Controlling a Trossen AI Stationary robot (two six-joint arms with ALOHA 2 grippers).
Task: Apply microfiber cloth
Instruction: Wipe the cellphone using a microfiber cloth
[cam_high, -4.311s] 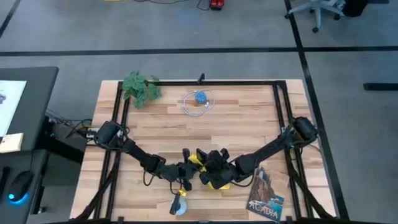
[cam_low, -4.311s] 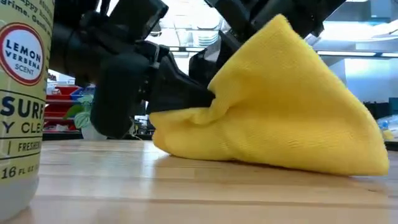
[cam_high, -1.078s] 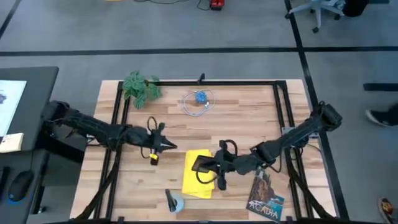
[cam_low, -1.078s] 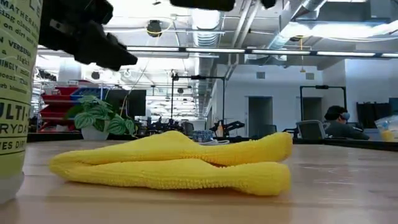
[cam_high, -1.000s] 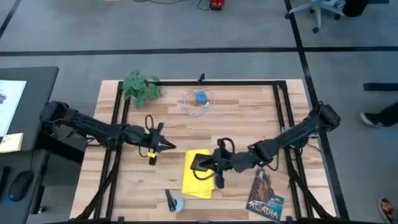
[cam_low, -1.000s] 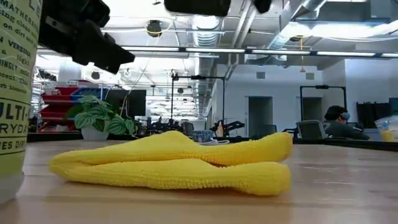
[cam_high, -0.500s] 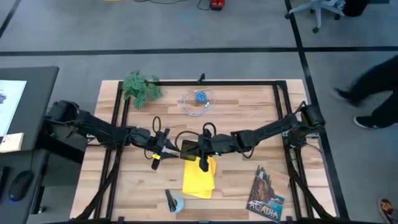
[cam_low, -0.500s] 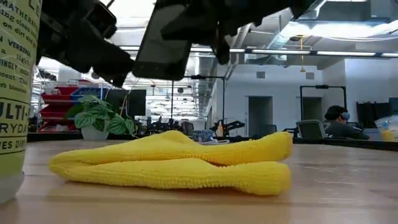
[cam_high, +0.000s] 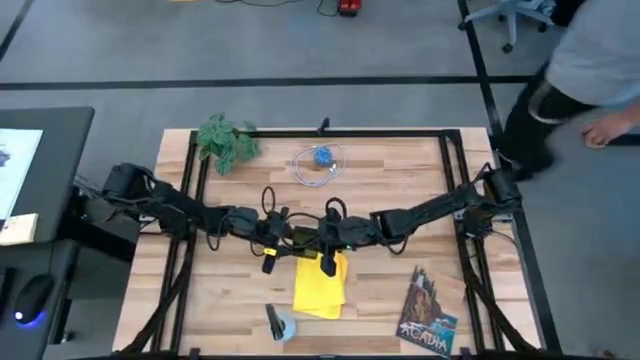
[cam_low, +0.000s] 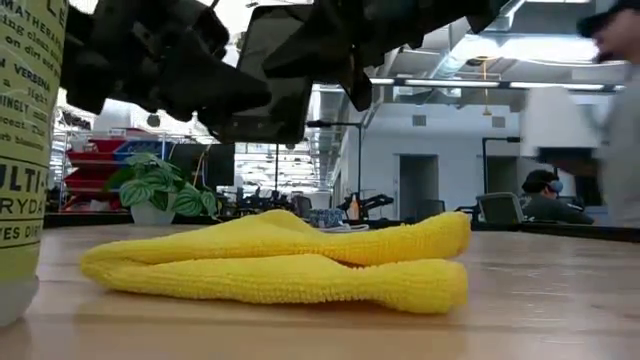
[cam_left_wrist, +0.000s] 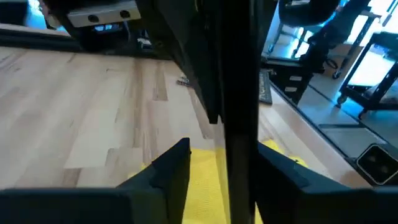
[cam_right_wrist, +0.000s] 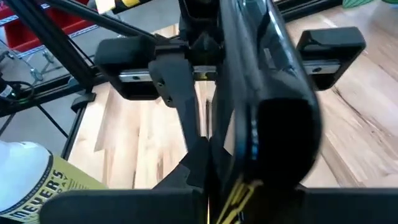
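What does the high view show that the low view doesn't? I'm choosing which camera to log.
Only the high view shows the book and the blue object. Only the low view shows the cleaner bottle's label and the room behind. Both show the microfiber cloth lying flat, the plant, and both tools meeting at the smartphone above it.

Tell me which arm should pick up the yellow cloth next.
Right, probably. The right arm's jaws hold the smartphone above the microfiber cloth; the left arm's jaws stand open around it, ready to take it.

Nubby yellow microfiber cloth (cam_low: 280, 265) — soft, matt, smooth pale wood table (cam_high: 400, 180)
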